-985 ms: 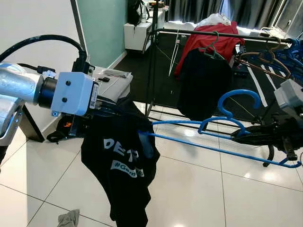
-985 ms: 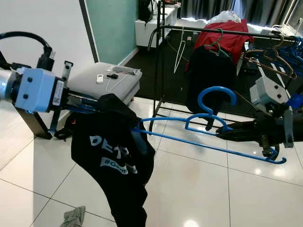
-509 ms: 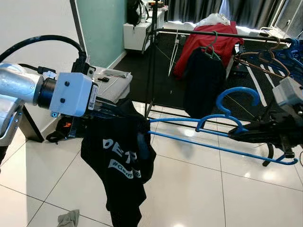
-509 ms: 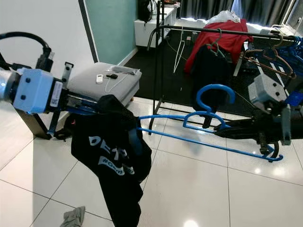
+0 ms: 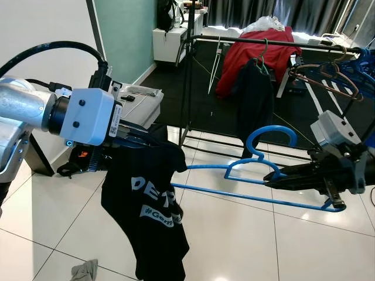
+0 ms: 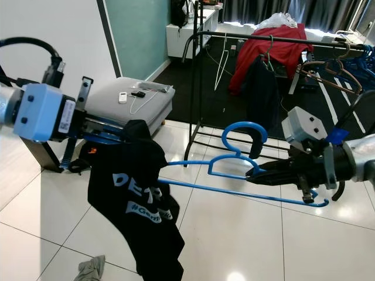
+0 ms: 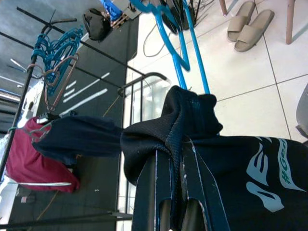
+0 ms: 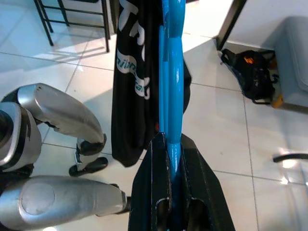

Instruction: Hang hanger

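Blue hanger held level over white tiled floor, gripped near hook by right gripper. Black printed shirt bunched in left gripper, draped off hanger's left end. Clothes rack behind, red garment hung.

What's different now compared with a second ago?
The right gripper has carried the blue hanger leftward, toward the black T-shirt, pushing its end further into the cloth. The left gripper still pinches the shirt's collar. The clothes rack stays put.
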Robot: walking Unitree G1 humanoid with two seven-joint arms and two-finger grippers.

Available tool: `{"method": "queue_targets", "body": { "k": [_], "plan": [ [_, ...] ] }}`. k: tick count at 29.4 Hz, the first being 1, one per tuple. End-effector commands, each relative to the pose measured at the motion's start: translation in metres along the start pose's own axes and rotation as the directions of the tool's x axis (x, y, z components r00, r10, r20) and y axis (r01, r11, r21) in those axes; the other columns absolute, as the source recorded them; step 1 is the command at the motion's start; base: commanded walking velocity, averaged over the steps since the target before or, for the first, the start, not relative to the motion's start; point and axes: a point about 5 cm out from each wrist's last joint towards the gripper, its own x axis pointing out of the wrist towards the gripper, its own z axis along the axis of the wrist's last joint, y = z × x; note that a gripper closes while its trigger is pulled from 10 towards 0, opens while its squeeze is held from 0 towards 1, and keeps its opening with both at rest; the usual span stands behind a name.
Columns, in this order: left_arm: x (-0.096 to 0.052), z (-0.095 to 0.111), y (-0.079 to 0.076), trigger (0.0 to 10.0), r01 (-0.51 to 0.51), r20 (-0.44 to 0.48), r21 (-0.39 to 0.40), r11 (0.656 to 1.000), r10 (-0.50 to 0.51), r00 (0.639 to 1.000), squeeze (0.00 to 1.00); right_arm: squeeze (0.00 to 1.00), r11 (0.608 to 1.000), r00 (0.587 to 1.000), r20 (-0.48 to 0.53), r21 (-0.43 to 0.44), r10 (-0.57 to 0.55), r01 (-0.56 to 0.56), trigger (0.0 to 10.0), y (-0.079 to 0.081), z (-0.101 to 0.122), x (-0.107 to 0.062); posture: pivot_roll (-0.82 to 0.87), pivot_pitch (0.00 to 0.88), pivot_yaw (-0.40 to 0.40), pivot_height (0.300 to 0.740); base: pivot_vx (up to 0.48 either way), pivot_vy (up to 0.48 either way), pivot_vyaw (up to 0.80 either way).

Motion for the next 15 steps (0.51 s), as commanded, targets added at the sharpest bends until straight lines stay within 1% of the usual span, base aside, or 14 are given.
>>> {"method": "queue_targets", "body": {
  "k": [1,2,7,8,14,15],
  "plan": [
    [0.001,0.008,0.004,10.0,-0.015,0.023,0.038,0.999,0.015,1.0,0.0,0.0,1.0,1.0,0.003,-0.018,0.022,-0.022,10.0,0.0,0.005,0.006,-0.04,0.0,-0.036,0.74,0.0,0.0,0.0],
    [0.003,0.01,0.004,10.0,-0.017,0.038,0.046,0.999,0.015,0.999,0.0,0.0,0.999,1.0,0.007,-0.024,0.028,-0.028,10.0,0.0,0.005,0.009,-0.04,0.0,-0.039,0.74,0.0,0.0,0.0],
    [0.004,0.011,0.004,10.0,-0.016,0.051,0.049,0.999,0.013,0.999,0.0,0.0,0.999,0.999,0.009,-0.027,0.035,-0.034,10.0,-0.001,0.006,0.011,-0.04,0.0,-0.039,0.74,0.0,0.0,0.0],
    [0.005,0.013,0.004,10.0,-0.012,0.059,0.055,0.998,0.009,0.998,0.0,0.0,0.999,0.999,0.009,-0.03,0.042,-0.041,10.0,-0.002,0.005,0.015,-0.03,0.0,-0.042,0.74,0.0,0.0,0.0],
    [0.006,0.014,0.004,10.0,-0.009,0.065,0.058,0.998,0.005,0.998,0.0,0.0,0.998,0.999,0.008,-0.032,0.046,-0.046,10.0,-0.002,0.005,0.017,-0.03,0.0,-0.042,0.74,0.0,0.0,0.0],
    [0.008,0.018,0.004,10.0,-0.003,0.079,0.066,0.998,-0.003,0.997,0.0,0.0,0.998,0.999,0.007,-0.035,0.05,-0.049,10.0,-0.003,0.004,0.022,-0.03,0.0,-0.043,0.74,0.0,0.0,0.0]
  ]
}}
